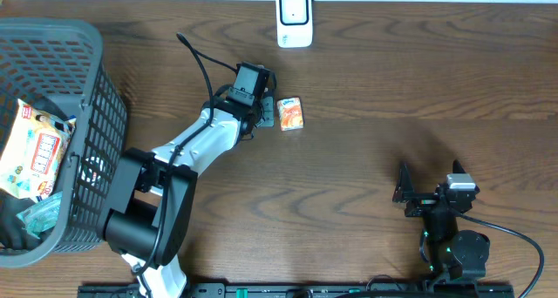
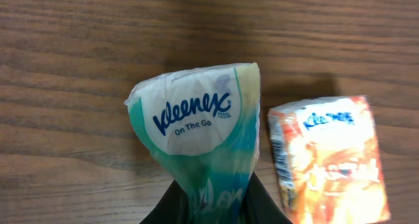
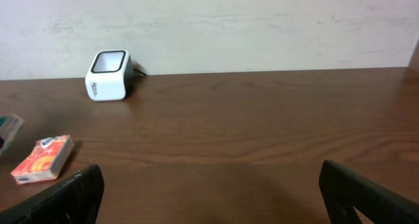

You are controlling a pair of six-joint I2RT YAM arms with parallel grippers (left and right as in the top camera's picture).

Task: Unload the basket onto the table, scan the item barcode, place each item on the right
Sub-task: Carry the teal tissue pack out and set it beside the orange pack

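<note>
Pinching the teal Kleenex pack (image 2: 196, 132) in the left gripper (image 1: 264, 115), mid-frame, just beside the orange pack (image 2: 330, 162); holding the right gripper (image 1: 404, 189) wide and empty, lower right.

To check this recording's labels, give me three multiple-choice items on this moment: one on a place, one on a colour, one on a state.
1. Where on the table does the white scanner stand? A the near edge; B the far edge; C dead centre.
2. What colour is the tissue pack lying loose on the wood? A orange; B blue; C black.
3. How is the left hand? A open and empty; B shut on the green Kleenex pack; C out of view.

Key: 1 B, it sits at the top edge in the overhead view; 2 A, the orange wrapper shows beside the held pack; 3 B, it pinches the pack's lower end.
</note>
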